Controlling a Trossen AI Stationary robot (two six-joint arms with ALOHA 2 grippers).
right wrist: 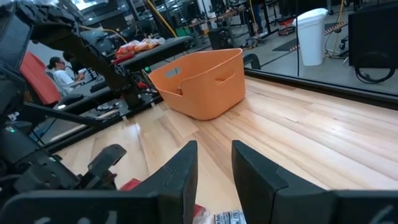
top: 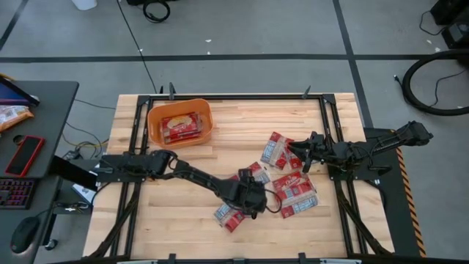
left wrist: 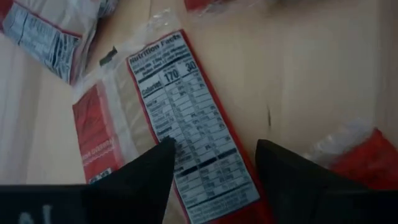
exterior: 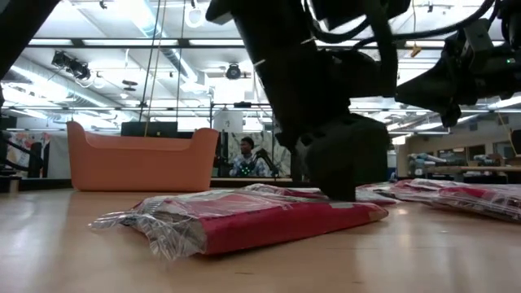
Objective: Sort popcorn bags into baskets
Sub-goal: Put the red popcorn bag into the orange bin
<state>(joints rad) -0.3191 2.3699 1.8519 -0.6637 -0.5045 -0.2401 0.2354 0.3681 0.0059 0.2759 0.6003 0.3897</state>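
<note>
While the left gripper (top: 249, 202) hangs low over a popcorn bag (top: 229, 215), fingers spread wide w/ nothing between them, the grab isn't made yet.

Landmark = orange basket (top: 180, 122): it already holds red packets (top: 181, 126); target bag lies well apart from it, twd the table's front edge, w/ the other loose bags (top: 293, 189) farther still from the basket. Right gripper (top: 302, 152) waits by that loose group, fingers partly apart, nothing seen held. Handling, judged: bag looks light, flat, soft; clear crinkly wrap (exterior: 146, 224) likely slippery and sags when lifted. Left wrist view shows fingers (left wrist: 134, 180) straddling the nutrition panel (left wrist: 186, 134), so best hold prob. across the narrow width near mid-bag, not the loose film ends.
</note>
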